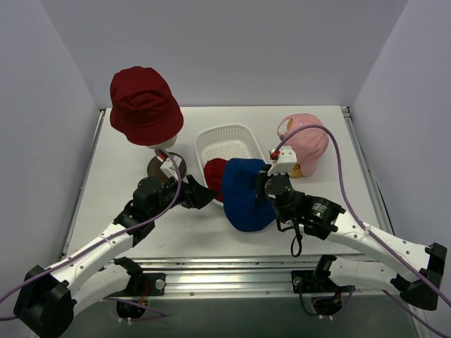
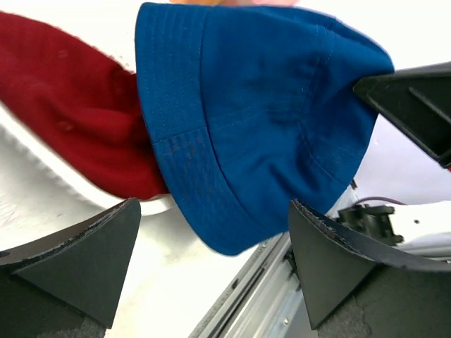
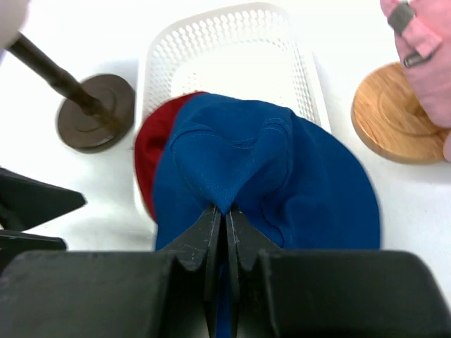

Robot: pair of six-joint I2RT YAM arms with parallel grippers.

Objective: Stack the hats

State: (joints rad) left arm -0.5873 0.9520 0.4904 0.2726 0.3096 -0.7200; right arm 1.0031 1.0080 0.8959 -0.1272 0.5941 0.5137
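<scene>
Right wrist view: the right end effector (image 3: 225,215) is seen clamped together on a pinched fold of the blue bucket hat (image 3: 282,183). That hat is held in the air above the red peaked cap (image 3: 146,144), at the near rim of the white basket (image 3: 232,49). The left end effector (image 1: 209,195) is held wide apart just left of both hats, with nothing gripped. The dark red bucket hat (image 1: 144,105) is perched on a dark-based stand (image 3: 95,113) at far left. The pink peaked cap (image 1: 308,141) is set on a wooden-based stand (image 3: 391,113) at the far right of the counter (image 1: 120,190).

Fold of blue bucket hat (image 3: 296,190) between tight jaws
</scene>
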